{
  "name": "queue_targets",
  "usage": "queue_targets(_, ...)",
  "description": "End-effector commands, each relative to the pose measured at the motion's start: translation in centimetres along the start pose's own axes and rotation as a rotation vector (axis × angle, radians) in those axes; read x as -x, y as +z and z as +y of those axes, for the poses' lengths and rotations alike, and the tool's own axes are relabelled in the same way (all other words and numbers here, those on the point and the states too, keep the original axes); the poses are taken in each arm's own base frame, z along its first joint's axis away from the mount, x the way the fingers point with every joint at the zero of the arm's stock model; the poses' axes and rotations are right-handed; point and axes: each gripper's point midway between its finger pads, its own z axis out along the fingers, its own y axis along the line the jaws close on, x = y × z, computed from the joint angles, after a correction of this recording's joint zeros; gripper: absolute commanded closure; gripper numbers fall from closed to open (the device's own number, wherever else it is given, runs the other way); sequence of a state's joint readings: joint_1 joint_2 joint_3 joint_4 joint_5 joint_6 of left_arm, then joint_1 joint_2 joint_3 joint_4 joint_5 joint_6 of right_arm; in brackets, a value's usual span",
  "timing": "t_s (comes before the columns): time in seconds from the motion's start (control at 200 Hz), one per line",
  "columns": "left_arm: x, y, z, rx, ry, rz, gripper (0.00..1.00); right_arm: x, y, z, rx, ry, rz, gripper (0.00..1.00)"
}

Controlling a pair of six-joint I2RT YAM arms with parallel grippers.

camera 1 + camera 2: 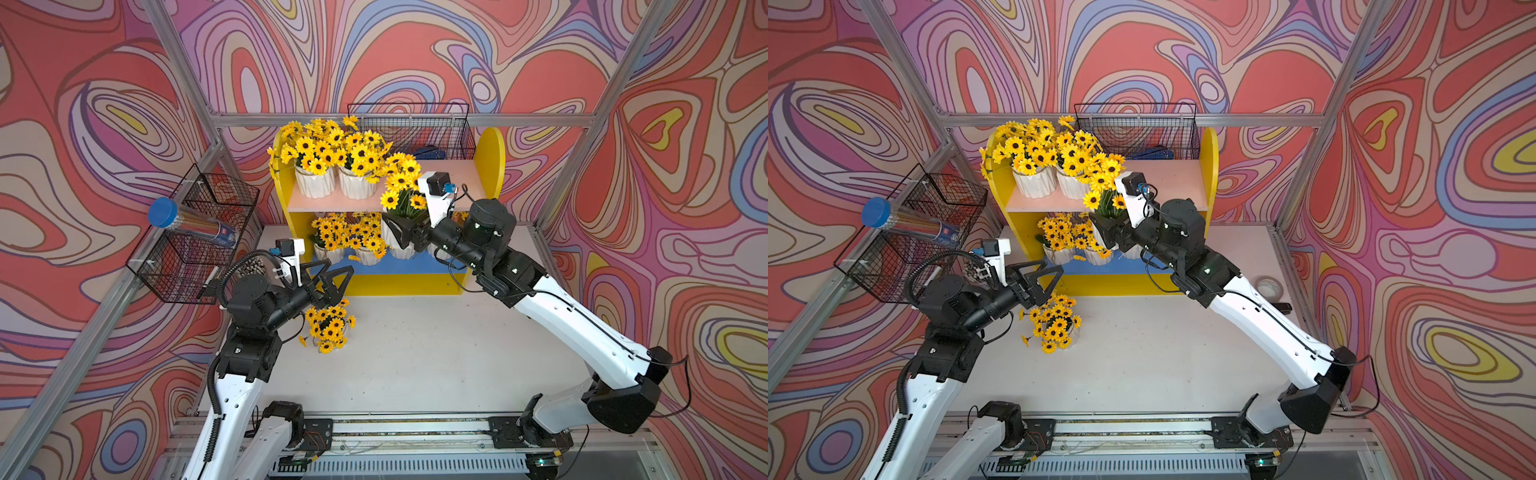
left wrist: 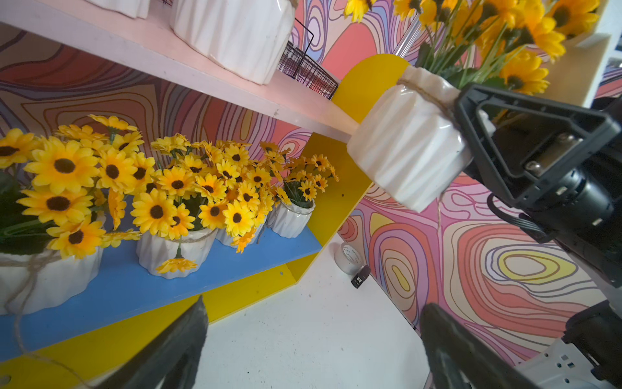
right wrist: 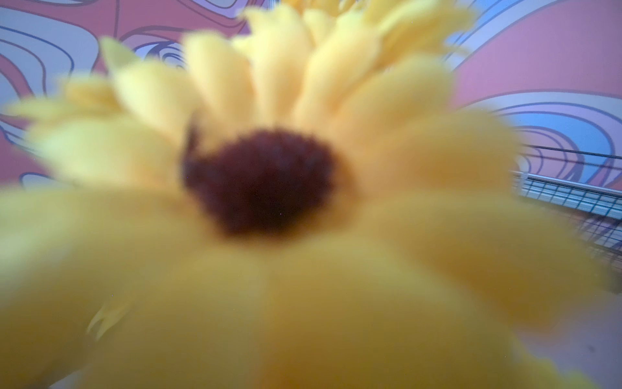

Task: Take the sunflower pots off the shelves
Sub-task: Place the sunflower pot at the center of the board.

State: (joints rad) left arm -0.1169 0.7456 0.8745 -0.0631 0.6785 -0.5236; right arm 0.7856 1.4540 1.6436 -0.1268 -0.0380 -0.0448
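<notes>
The yellow shelves [image 1: 492, 158] [image 1: 1208, 166] stand at the back of the table. Two sunflower pots [image 1: 314, 183] [image 1: 357, 187] stand on the pink upper board. Several more [image 1: 368, 255] [image 2: 175, 249] stand on the blue lower board. My right gripper [image 1: 399, 235] [image 1: 1106, 232] is shut on a twine-tied sunflower pot [image 2: 404, 151] and holds it in the air in front of the shelves. A blurred flower [image 3: 262, 182] fills the right wrist view and hides the jaws. Another pot [image 1: 328, 326] [image 1: 1054, 322] stands on the table. My left gripper [image 1: 343, 286] [image 2: 314, 306] hangs open and empty above it.
A black wire basket [image 1: 166, 266] on the left wall holds a blue-capped tube [image 1: 187, 224]. A second wire basket [image 1: 411, 131] hangs behind the shelves. A tape roll [image 1: 1268, 286] [image 2: 348, 257] and a small black item [image 2: 360, 277] lie by the right wall.
</notes>
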Motion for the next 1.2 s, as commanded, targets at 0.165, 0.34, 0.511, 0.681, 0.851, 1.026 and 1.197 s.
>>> queue_targets(0.165, -0.6, -1.2, 0.0, 0.03, 0.02, 0.001, 0.0, 0.6, -2.0, 1.8, 0.02, 0.015, -0.058, 1.0)
queue_targets(0.34, -1.2, -1.4, 0.2, 0.039, 0.014, 0.012, 0.0, -3.4, -2.0, 2.2, 0.024, 0.058, 0.006, 1.0)
queue_targets(0.511, -1.6, -1.4, 0.3, 0.04, 0.007, 0.023, 0.0, -7.4, -1.7, 2.5, 0.028, 0.083, 0.075, 1.0)
queue_targets(0.681, -2.0, -1.5, 0.5, 0.046, 0.008, 0.034, 0.0, -11.3, -1.7, 2.8, 0.03, 0.11, 0.137, 1.0)
queue_targets(0.851, -2.5, -1.3, 0.9, 0.057, 0.006, 0.049, 0.0, -15.9, -1.8, 2.8, 0.016, 0.148, 0.202, 1.0)
queue_targets(1.026, -3.0, -1.2, 1.5, 0.072, 0.006, 0.058, 0.0, -20.3, -1.7, 4.0, 0.057, 0.218, 0.255, 1.0)
queue_targets(1.197, -3.6, -1.5, 2.3, 0.113, -0.008, 0.068, 0.0, -24.3, -1.2, 5.5, 0.089, 0.242, 0.302, 1.0)
